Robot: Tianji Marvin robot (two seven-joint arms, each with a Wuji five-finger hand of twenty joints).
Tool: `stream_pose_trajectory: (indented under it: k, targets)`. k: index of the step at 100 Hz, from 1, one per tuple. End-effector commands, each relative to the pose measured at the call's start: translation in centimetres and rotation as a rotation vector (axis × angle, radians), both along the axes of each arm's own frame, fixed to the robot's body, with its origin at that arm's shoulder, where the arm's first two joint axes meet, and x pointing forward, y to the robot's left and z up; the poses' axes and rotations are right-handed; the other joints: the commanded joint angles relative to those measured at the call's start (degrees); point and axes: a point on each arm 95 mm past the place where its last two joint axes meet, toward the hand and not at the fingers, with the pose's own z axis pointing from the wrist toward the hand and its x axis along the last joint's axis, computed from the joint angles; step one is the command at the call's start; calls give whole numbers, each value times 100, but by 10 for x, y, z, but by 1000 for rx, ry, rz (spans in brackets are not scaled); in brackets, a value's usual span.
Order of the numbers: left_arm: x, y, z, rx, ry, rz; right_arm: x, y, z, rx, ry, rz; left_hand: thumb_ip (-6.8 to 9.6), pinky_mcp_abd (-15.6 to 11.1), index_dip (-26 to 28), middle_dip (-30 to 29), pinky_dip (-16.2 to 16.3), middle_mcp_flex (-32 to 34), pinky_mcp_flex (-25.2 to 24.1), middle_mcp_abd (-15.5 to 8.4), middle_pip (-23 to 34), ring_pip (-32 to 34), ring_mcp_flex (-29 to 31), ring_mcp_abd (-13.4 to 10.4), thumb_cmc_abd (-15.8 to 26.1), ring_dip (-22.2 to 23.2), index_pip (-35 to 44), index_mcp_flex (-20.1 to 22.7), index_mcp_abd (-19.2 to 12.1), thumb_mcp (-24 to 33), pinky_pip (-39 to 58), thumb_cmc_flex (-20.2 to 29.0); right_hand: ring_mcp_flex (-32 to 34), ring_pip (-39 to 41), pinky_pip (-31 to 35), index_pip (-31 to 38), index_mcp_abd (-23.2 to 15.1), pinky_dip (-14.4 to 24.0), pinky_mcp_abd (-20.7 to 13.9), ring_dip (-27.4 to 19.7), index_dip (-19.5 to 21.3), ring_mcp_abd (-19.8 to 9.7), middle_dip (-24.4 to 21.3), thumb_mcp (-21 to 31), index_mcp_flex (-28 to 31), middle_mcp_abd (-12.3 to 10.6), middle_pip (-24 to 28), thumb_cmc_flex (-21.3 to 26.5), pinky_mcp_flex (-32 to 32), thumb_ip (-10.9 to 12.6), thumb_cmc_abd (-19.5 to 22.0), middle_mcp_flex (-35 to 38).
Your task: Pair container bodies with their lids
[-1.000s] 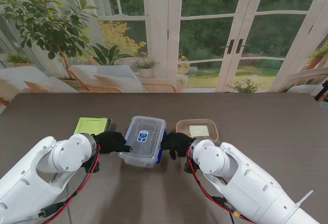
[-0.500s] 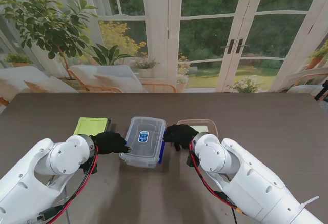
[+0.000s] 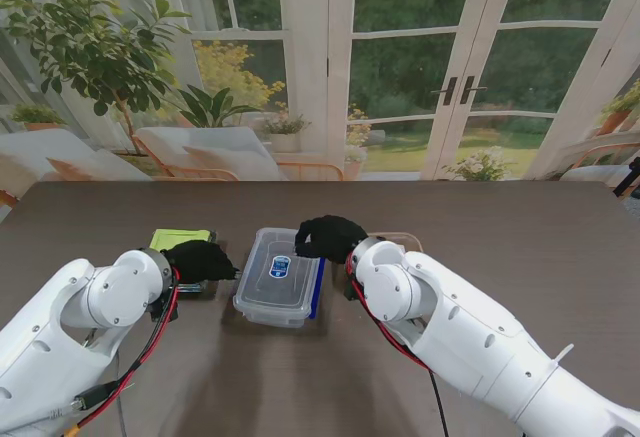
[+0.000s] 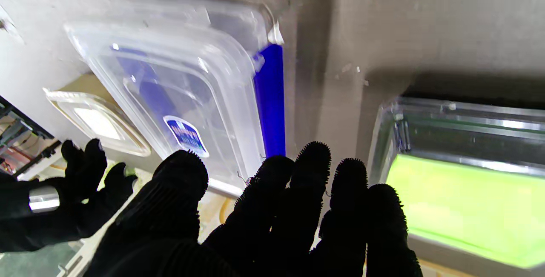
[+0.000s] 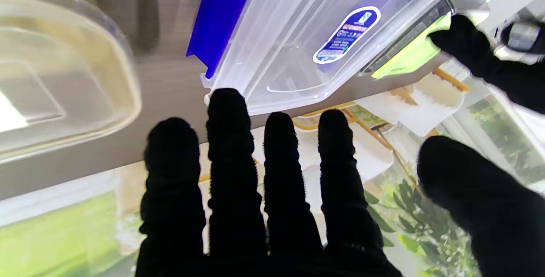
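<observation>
While the clear lidded container with a blue label and blue side clip is seen resting on the counter between both arms, the left hand is held just beside its left edge with fingers spread and nothing gripped. The right hand is raised over the container's far right corner, fingers apart and empty. A green-lidded container is seen left of it, and a shallow clear tray is partly hidden behind the right hand.
</observation>
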Motion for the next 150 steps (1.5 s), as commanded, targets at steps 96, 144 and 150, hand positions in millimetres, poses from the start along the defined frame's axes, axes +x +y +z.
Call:
stream_pose_trajectory:
  k: [96, 144, 150]
  targets:
    - [83, 4, -32, 8, -21, -32, 24, 45, -23, -202, -74, 163, 94, -1387, 119, -671, -1344, -1535, -436, -351, -532, -1880, -1550, -1223, 41, -1190, 132, -255, -462, 452, -4418, -207, -2872, -3149, -3625, 544, -36, -1212, -1239, -1703, -101, -1242, -893, -456, -2904, -481, -730, -90, -3211, -833, -1972, -2622]
    - [97, -1, -47, -19, 51, -16, 22, 45, -38, -268, -73, 185, 107, -1417, -9, -685, -1182, -1759, -466, -354, -567, -2060, -1616, -1242, 161, -1183, -157, -772, -508, 229, -4778, -237, -3118, -3249, -4057, 244, -182, -1355, -1357, -1772, -350, -1105, -1180, -385, -3018, -536, -958, 59, -3539, -791, -2098, -2811]
    - [99, -3, -48, -29, 56, -13, 22, 44, -40, -274, -69, 187, 112, -1421, -28, -687, -1191, -1774, -461, -347, -568, -2082, -1613, -1242, 169, -1180, -191, -810, -530, 202, -4818, -231, -3129, -3221, -4070, 247, -173, -1347, -1363, -1758, -354, -1097, -1189, -361, -3021, -535, -966, 58, -3561, -795, -2129, -2811]
